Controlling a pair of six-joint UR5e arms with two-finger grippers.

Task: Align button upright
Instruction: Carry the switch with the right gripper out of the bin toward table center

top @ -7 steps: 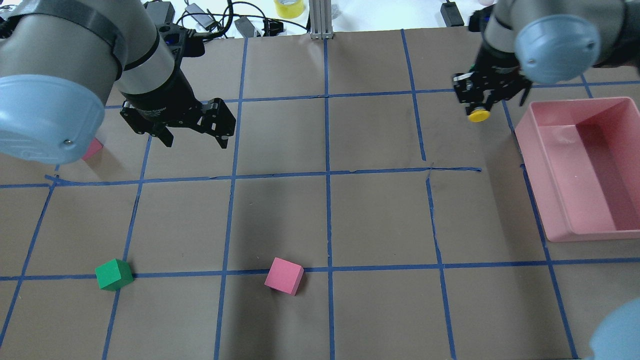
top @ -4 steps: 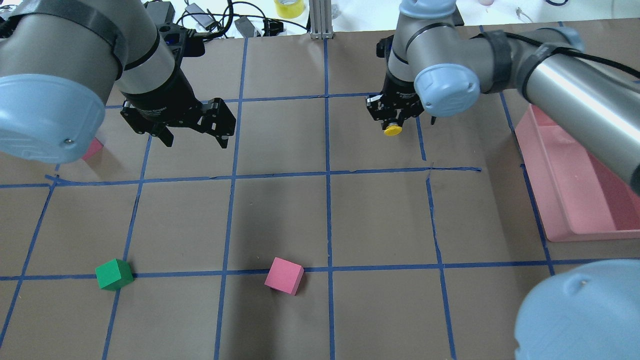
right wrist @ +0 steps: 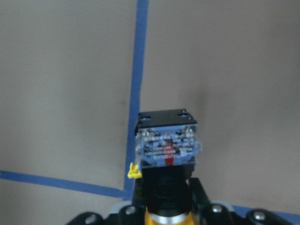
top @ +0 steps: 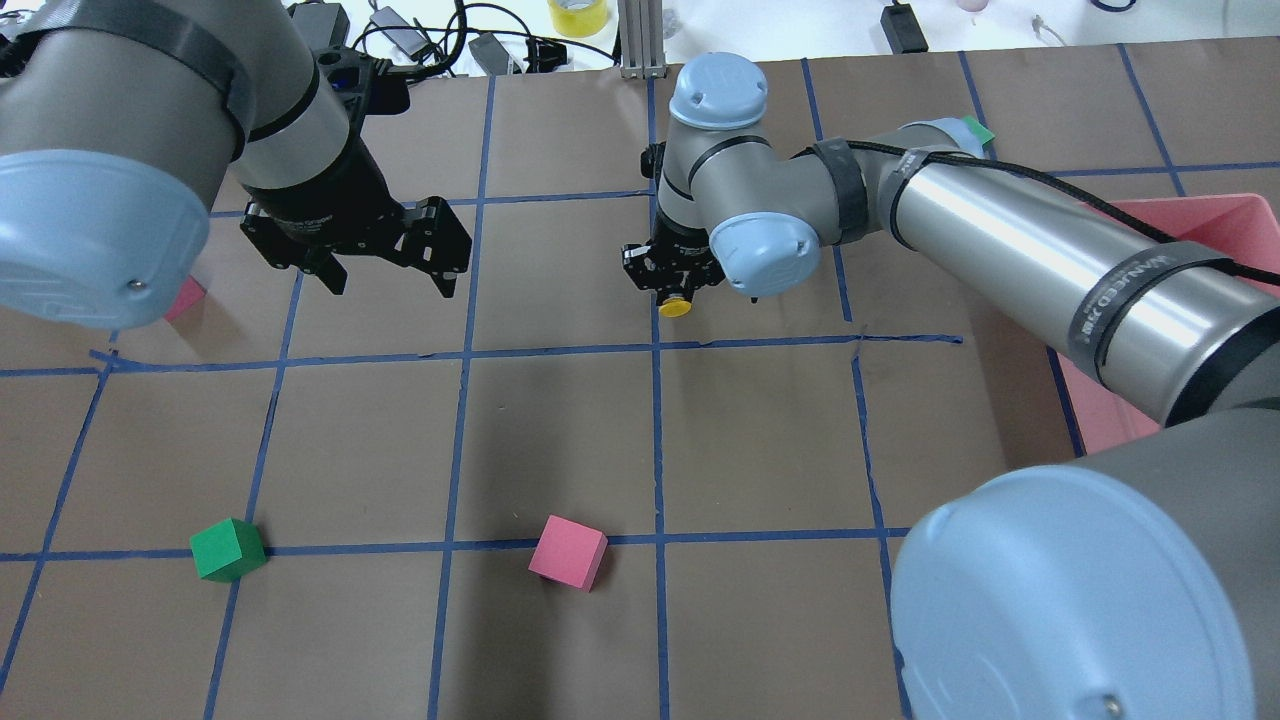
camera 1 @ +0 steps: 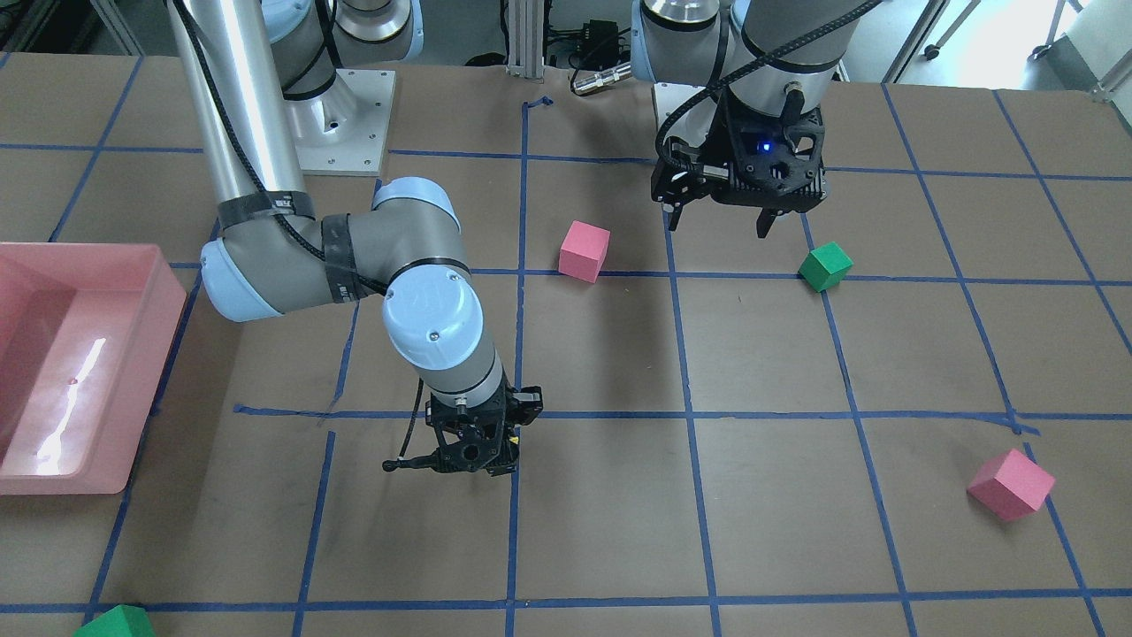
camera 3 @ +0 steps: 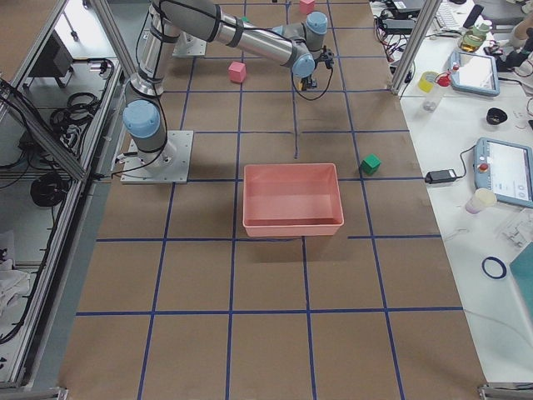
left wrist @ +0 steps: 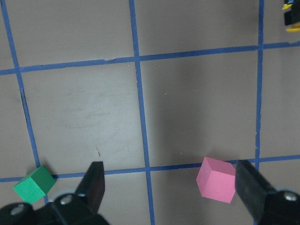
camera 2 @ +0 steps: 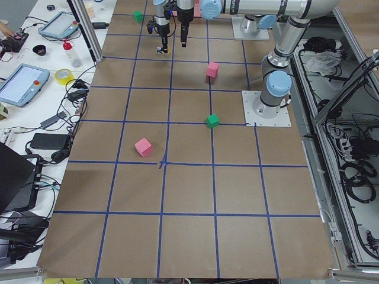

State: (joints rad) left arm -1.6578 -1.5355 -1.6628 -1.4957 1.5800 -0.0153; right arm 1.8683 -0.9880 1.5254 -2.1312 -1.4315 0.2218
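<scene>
- Since a second ago the right gripper (top: pixel 672 283) has swept from beside the pink bin (camera 3: pixel 291 227) to the middle of the table (top: pixel 760 440), carrying the button (top: pixel 676 307) with it. The left gripper (top: pixel 390 283) has not shifted.
- Right jaws are closed on the button. In the overhead view its yellow cap pokes out on the robot's side of the fingers, and the wrist view shows the block base beyond them.
- It hangs just beside a blue tape line (top: pixel 657 420), near a crossing of lines and well apart from the pink cube (top: pixel 568 551) and the green cube (top: pixel 228 549).
- The front-facing view shows the claw low, but the angle is poor. The button is probably just above the paper, not resting on it.
- Left claw stands wide open and empty, hovering on its own side of the table.
- By my reading the carry is about done and setting down comes next. The button looks to lie across the fingers, but the wrist will likely hardly turn before letting go.
</scene>
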